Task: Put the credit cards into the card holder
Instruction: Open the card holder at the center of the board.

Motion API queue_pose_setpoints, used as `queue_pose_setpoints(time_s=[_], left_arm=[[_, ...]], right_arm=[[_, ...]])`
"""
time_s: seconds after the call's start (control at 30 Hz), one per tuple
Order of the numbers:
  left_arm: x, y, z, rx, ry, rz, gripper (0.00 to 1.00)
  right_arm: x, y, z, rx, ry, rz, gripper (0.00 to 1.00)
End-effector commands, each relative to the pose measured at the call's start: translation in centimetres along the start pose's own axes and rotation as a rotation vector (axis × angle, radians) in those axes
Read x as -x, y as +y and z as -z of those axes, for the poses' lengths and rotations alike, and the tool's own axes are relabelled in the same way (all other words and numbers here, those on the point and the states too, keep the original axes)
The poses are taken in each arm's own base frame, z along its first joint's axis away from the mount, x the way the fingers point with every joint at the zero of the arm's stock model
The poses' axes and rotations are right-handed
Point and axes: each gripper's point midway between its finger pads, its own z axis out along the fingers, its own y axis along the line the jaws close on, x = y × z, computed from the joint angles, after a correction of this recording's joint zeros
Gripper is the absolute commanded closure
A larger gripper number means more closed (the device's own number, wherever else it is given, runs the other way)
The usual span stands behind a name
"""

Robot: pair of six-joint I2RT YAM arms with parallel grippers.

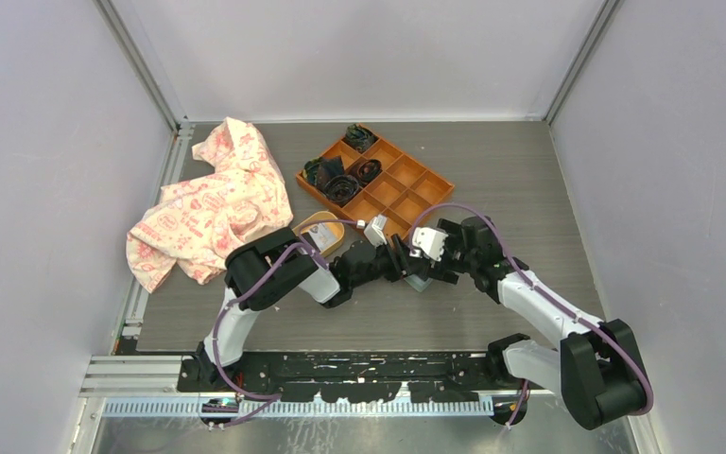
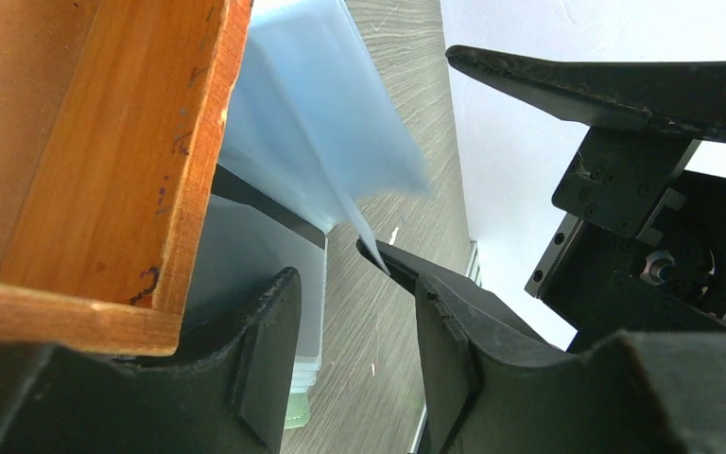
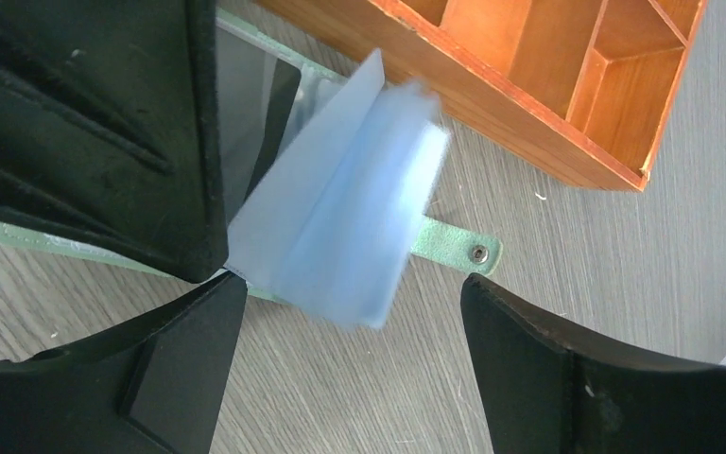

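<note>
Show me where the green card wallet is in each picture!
Top external: the card holder is mid-table, mostly hidden, just below the orange tray.
Left wrist: top centre, blue sleeves fanned.
Right wrist: centre, green tab pointing right.
Shared landmark: the orange tray, beside it everywhere.

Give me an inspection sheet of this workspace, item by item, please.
Surface: grey wood-grain table.
Job's things: card holder open beside the orange tray, blue sleeves fanned up; a dark card seems to lie under them; other cards in the yellow dish.
Clutter: orange tray holding dark rolls; patterned cloth.
Grippers: left gripper open over the holder; right gripper open around the sleeves.
Cables: purple cables along both arms.
Surroundings: pale enclosure walls.
</note>
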Motion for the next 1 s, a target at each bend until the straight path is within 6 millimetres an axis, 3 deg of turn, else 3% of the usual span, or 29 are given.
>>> queue_pose_setpoints(time_s=[0.0, 0.33, 0.5, 0.6, 0.77, 0.87, 0.97], left_arm=[[1.2, -1.8, -0.3, -0.077, -0.034, -0.013, 0.51], [1.2, -1.4, -0.2, -0.071, -0.033, -0.012, 0.51], [1.1, -1.0, 0.0, -0.053, -0.026, -0.017, 0.55], [1.0, -1.1, 0.4, -0.049, -0.021, -0.03, 0.57], [1.2, -3.1, 1.8, -0.059, -0.02, -0.111, 0.57], [1.4, -4.4, 3.5, -0.028, -0.027, -0.219, 0.57], [1.9, -4.6, 6.1, 0.064, -0.029, -0.364, 0.55]], right_arm=[[1.6, -2.6, 0.4, -0.106, -0.044, -0.061, 0.12], [-0.2, -4.4, 0.1, -0.158, 0.057, -0.224, 0.16], [-1.2, -6.6, 0.9, -0.215, 0.137, -0.407, 0.15], [0.4, -6.3, 2.2, -0.144, 0.078, -0.518, 0.13], [5.6, -2.4, 3.3, 0.146, -0.119, -0.578, 0.11], [6.3, -2.3, 2.7, 0.214, -0.101, -0.669, 0.23], [5.4, -2.3, 1.2, 0.275, 0.02, -0.783, 0.43]])
